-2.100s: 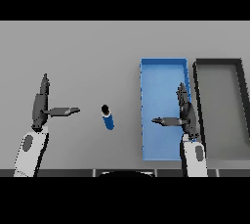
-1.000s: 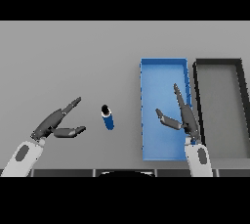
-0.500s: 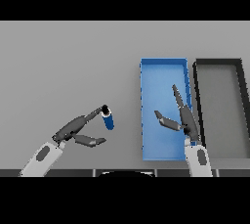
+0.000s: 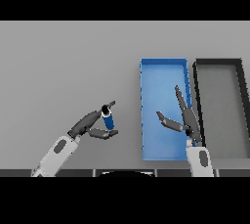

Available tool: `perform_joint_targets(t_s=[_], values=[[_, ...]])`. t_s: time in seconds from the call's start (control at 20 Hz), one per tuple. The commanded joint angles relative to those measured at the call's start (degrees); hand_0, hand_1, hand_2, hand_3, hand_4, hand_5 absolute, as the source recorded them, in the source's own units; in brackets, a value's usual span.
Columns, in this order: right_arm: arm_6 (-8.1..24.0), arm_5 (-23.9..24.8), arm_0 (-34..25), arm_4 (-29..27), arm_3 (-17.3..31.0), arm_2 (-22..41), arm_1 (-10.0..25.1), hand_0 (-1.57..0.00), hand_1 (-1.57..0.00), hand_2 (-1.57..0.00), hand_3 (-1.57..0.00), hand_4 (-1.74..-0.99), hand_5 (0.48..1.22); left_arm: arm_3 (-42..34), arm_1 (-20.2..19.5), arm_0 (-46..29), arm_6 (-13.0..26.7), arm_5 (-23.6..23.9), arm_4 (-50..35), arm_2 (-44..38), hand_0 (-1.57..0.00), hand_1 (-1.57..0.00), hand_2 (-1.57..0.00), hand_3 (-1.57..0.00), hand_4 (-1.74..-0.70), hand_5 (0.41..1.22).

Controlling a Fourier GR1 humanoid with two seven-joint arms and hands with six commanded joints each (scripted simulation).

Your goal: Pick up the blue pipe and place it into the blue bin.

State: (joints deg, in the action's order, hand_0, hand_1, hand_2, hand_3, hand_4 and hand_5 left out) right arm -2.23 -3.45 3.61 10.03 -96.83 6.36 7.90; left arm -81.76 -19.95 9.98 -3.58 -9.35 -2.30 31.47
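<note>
The blue pipe is a short blue cylinder with a dark top end, standing on the grey table left of the bin. My left hand has reached it from the lower left: straight fingers reach behind it, their tips showing past its right side, and the thumb sits in front of its lower end. The fingers are not curled round it. The blue bin is a long open tray right of centre. My right hand hovers open over the bin's lower right part, fingers pointing away from me.
A dark grey bin stands right beside the blue bin, along the table's right side. Bare grey table stretches to the left and behind the pipe.
My left hand has swung in from the far left, turned flat, and closed up to the pipe. The right hand tilted slightly over the blue bin. The pipe stays in place.
</note>
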Motion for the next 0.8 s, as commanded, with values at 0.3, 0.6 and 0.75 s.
perform_joint_targets(t_s=[0.3, 0.6, 0.75], values=[[-0.1, 0.3, 0.5, 0.5, -0.4, -0.1, 0.4, 0.00, 0.00, 0.00, 0.00, -1.188, 0.556, 4.4, 6.0, 1.5, -3.2, -0.8, -3.5, -0.9, 0.00, -0.12, -0.27, -0.20, -1.22, 0.635], [-1.1, 0.1, 0.3, 0.5, 0.6, -0.4, 0.8, 0.00, 0.00, 0.00, 0.00, -1.182, 0.562, 3.8, 8.9, 0.2, -4.3, -0.4, -4.2, -0.4, -0.98, -1.10, -1.16, -1.11, -1.55, 1.042], [-1.3, 0.3, 0.2, 1.3, 0.7, 0.2, 0.5, 0.00, 0.00, 0.00, 0.00, -1.176, 0.560, 2.5, 8.2, -0.1, -4.2, -0.3, -3.9, 0.7, -1.27, -1.33, -1.36, -1.32, -1.59, 1.129]])
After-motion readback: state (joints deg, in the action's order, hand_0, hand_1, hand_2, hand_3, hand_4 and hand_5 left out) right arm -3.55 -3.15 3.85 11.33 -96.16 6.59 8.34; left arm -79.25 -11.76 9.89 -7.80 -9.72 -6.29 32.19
